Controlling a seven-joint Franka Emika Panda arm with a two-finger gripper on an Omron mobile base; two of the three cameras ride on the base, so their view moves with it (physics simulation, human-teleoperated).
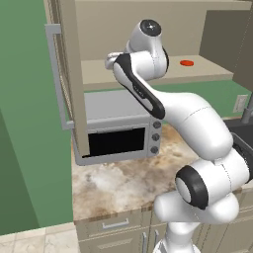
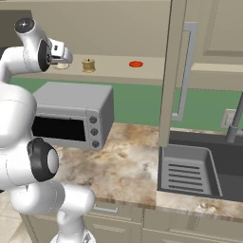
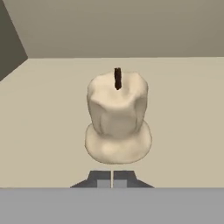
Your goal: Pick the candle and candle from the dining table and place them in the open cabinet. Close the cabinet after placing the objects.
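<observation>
End effector (image 3: 112,178) at the beige shelf (image 2: 156,69) of the open cabinet (image 1: 69,74), fingertips (image 3: 99,179) pressed together with only a thin seam between them, pinching nothing. Straight ahead of the tips, just beyond them and apart from them: pale cream candle (image 3: 117,118), upright on its wider base, dark wick at the top, standing on the shelf. In the right base view, same cream candle (image 2: 61,65) tucked just below and behind the hand, half hidden by it. Just past it along the shelf, away from the arm: squat golden-brown candle (image 2: 88,65), upright, near but not touching the cream one. Farther along the same shelf, well apart from the end effector: flat red disc (image 2: 135,64). Cabinet doors swung open on both sides, long silver bar handle (image 2: 186,71) on the far one. Below the end effector: grey microwave (image 2: 71,116) on the marbled counter (image 2: 128,161). Far off to the side: dark sink (image 2: 199,166).
</observation>
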